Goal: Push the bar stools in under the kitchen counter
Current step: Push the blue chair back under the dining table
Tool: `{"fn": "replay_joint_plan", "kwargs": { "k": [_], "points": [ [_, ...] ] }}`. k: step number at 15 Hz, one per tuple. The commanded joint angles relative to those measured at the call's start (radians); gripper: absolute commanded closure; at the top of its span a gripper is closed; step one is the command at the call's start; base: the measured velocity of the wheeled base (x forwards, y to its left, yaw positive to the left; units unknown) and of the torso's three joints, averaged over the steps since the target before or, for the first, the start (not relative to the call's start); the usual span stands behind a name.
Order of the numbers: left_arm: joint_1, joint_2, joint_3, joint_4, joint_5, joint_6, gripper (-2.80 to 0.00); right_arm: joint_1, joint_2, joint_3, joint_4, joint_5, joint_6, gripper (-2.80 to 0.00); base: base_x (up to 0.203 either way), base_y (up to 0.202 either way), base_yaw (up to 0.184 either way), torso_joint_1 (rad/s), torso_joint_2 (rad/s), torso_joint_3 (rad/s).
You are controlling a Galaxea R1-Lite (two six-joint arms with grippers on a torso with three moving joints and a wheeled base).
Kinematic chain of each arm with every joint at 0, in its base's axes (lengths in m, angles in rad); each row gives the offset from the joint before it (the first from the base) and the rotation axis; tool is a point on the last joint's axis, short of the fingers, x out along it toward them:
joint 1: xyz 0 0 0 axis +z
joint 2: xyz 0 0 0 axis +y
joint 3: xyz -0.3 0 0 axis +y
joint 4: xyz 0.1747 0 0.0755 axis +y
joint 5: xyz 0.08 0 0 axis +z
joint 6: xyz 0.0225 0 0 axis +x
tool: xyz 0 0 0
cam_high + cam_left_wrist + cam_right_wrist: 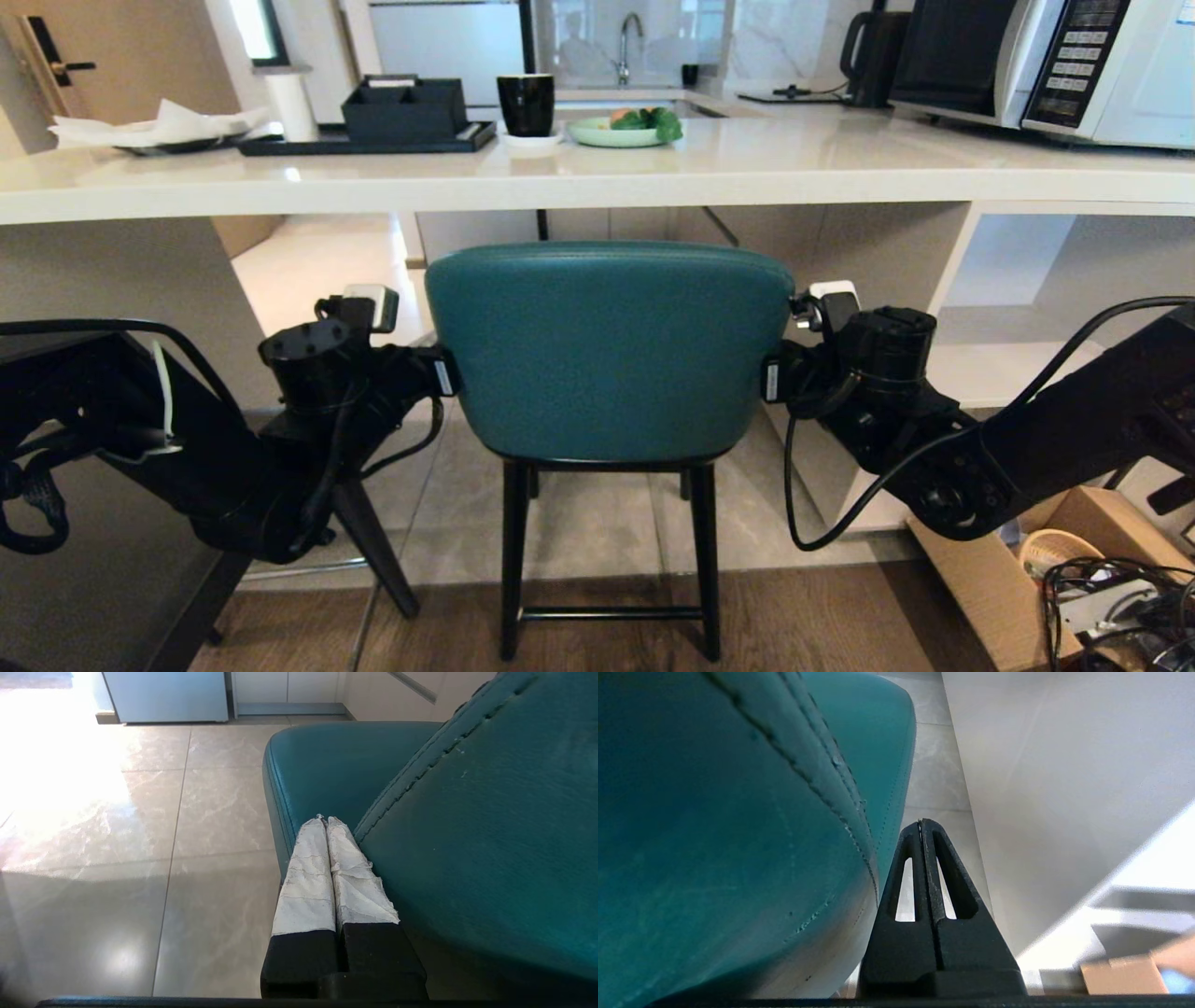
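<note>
A teal bar stool (607,355) with a curved back and black legs stands in the middle, its back just in front of the edge of the white kitchen counter (373,182). My left gripper (444,373) is shut and lies against the left side of the backrest. My right gripper (773,378) is shut against the right side. In the left wrist view the white-taped fingers (308,877) lie together along the teal backrest (467,835), above the seat. The right wrist view has the black fingers (906,933) closed beside the teal bar stool (714,835). Neither gripper holds anything.
A dark slanted leg (378,551) and a dark grey surface (103,579) sit at the lower left under my left arm. A white panel (943,271) bounds the gap on the right. A cardboard box (1008,579) with cables stands at the lower right. A cup (526,105), plate (616,133) and microwave (1046,61) are on the counter.
</note>
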Motion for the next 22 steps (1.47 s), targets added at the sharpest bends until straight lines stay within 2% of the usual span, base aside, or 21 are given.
{"fn": "replay_joint_plan", "kwargs": {
  "k": [1,10,12,16,18,22],
  "points": [
    [0.001,0.006,-0.003,-0.009,0.000,0.000,0.00,0.001,-0.004,0.000,-0.006,-0.001,-0.001,0.00,0.183,0.000,0.001,0.003,0.00,-0.001],
    [0.024,0.052,-0.032,-0.015,-0.004,0.000,0.00,-0.004,-0.013,0.017,-0.006,-0.018,0.004,0.00,0.016,0.000,0.000,0.001,0.00,0.000],
    [0.004,0.101,-0.048,-0.015,-0.004,0.000,0.00,-0.006,-0.011,0.007,-0.002,-0.018,0.001,0.00,0.000,0.000,0.000,0.000,0.00,0.000],
    [-0.068,0.189,-0.168,-0.007,0.000,0.001,0.00,-0.030,-0.004,-0.003,-0.002,-0.017,0.001,0.00,0.000,0.000,0.000,0.000,0.00,0.000],
    [-0.102,0.209,-0.213,0.016,0.001,0.034,0.00,-0.050,-0.002,-0.003,-0.002,-0.014,0.001,0.00,0.000,0.000,0.000,0.000,0.00,0.000],
    [-0.173,0.206,-0.229,0.022,0.003,0.047,0.00,-0.125,0.000,-0.013,-0.002,-0.009,0.001,0.00,0.000,0.000,0.000,0.000,0.00,0.000]
  ]
}}
